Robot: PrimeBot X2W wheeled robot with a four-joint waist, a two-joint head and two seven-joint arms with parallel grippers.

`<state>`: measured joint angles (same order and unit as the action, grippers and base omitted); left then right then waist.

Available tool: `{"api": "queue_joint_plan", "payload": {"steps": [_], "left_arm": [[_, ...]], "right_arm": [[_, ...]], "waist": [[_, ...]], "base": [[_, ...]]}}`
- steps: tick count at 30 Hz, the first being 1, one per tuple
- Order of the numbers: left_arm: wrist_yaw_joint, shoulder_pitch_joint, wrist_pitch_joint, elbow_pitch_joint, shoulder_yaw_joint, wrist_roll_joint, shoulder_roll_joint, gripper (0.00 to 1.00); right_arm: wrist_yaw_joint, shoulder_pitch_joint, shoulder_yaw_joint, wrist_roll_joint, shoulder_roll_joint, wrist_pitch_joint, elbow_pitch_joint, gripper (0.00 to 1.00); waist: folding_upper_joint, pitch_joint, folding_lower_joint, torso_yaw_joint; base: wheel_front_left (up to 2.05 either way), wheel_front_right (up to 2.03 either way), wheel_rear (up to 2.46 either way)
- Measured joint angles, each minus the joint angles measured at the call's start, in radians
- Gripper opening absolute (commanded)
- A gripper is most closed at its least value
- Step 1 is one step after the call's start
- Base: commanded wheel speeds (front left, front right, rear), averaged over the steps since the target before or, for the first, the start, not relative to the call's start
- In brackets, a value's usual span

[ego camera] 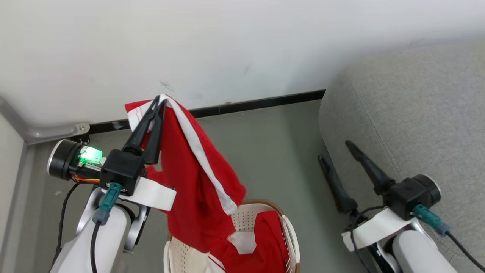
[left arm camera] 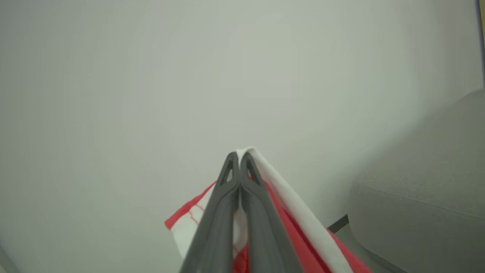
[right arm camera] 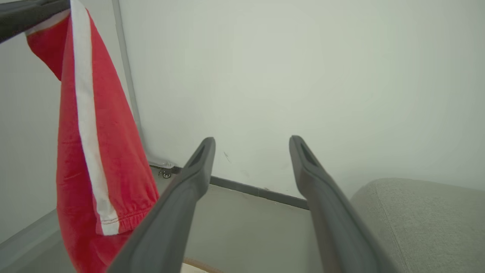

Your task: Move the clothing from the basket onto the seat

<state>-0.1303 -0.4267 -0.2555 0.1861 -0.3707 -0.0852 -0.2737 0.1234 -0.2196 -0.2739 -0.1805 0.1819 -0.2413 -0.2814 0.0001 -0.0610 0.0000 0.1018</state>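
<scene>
A red garment with a white band (ego camera: 189, 178) hangs in the air above the basket (ego camera: 290, 235), pinched at its top edge by my left gripper (ego camera: 161, 100), which is shut on it. In the left wrist view the closed fingertips of my left gripper (left arm camera: 238, 157) clamp the clothing (left arm camera: 295, 227). More red clothing (ego camera: 271, 242) lies in the cream basket with the brown rim. My right gripper (ego camera: 335, 149) stands open beside the grey seat (ego camera: 409, 125), holding nothing. The right wrist view shows my right gripper (right arm camera: 252, 142) spread wide, with the hanging garment (right arm camera: 98, 159) to its left.
A white wall (ego camera: 227, 45) with a dark baseboard (ego camera: 265, 102) runs behind the grey floor (ego camera: 276, 151). The seat (right arm camera: 424, 220) fills the right side. A metal bracket (ego camera: 53, 131) sits at the left wall corner.
</scene>
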Motion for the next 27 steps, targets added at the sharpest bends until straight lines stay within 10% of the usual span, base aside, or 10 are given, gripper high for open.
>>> {"api": "queue_joint_plan", "payload": {"steps": [27], "left_arm": [[0.070, -0.093, 0.010, -0.033, -0.065, -0.009, 0.058, 0.00]], "right_arm": [[0.000, -0.056, -0.425, -0.060, 0.129, 0.127, 0.002, 1.00]], "waist": [[0.0000, 0.087, 0.0000, 0.002]], "base": [[0.00, 0.00, 0.00]]}}
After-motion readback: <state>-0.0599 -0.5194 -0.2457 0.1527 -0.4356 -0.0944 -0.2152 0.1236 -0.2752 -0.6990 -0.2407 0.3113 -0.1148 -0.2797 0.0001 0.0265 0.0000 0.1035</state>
